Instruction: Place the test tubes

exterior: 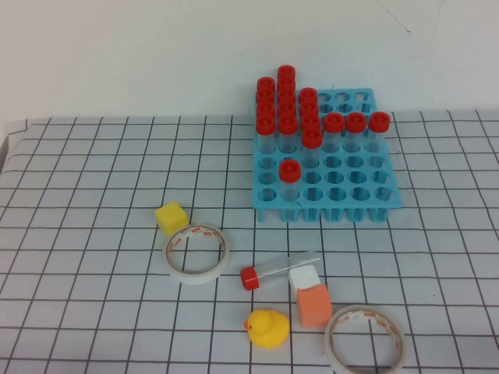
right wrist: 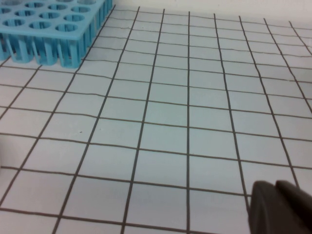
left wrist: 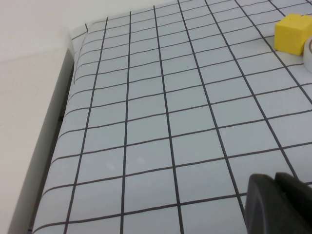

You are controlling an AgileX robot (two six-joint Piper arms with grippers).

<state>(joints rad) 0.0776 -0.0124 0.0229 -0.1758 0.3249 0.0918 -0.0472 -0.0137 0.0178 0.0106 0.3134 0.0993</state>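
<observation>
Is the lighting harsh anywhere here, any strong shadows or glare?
High view: soft, even light, barely any shadow beside the blue rack; a thin glint on the lying test tube. Left wrist view: the shut left gripper shows dark over the table, the yellow cube brightly lit. Right wrist view: the shut right gripper equally dark, no glare on the table.

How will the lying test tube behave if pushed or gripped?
The test tube is round and smooth, so it probably rolls and slips. It looks thin, maybe fragile. Left gripper and right gripper hover shut over the table.
</observation>
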